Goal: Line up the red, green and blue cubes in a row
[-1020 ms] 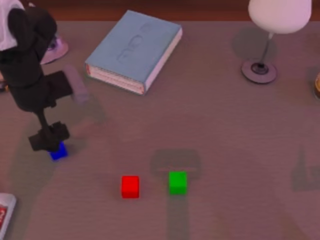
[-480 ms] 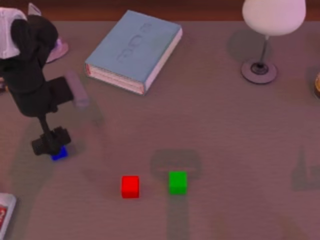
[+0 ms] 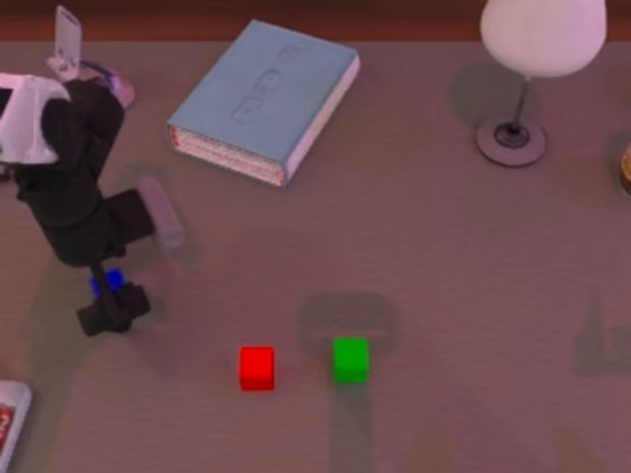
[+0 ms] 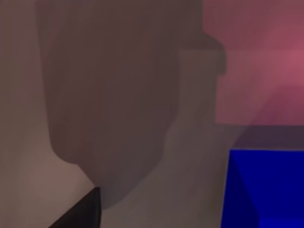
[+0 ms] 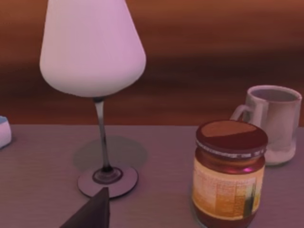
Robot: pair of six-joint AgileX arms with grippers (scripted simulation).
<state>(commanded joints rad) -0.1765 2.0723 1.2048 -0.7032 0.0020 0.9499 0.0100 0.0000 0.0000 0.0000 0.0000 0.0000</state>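
Observation:
The red cube [image 3: 257, 367] and the green cube [image 3: 350, 359] sit side by side near the table's front middle, a small gap between them. The blue cube [image 3: 106, 283] lies on its own at the left, partly covered by my left gripper [image 3: 113, 307], which hangs open just in front of it. In the left wrist view the blue cube [image 4: 266, 190] fills one corner, well apart from the one dark fingertip [image 4: 88, 209] that shows, with a flat, dull pink surface beyond. My right arm is outside the top view; one right fingertip [image 5: 95, 213] shows.
A pale-blue book [image 3: 261, 99] lies at the back, left of centre. A white wine glass [image 3: 513, 138] stands back right, with a jar [image 5: 228, 180] and a mug [image 5: 275, 123] near it. A flat item [image 3: 10, 419] lies at the front left edge.
My left gripper has moved toward the table's front and now covers the blue cube's near part. The red and green cubes have not moved.

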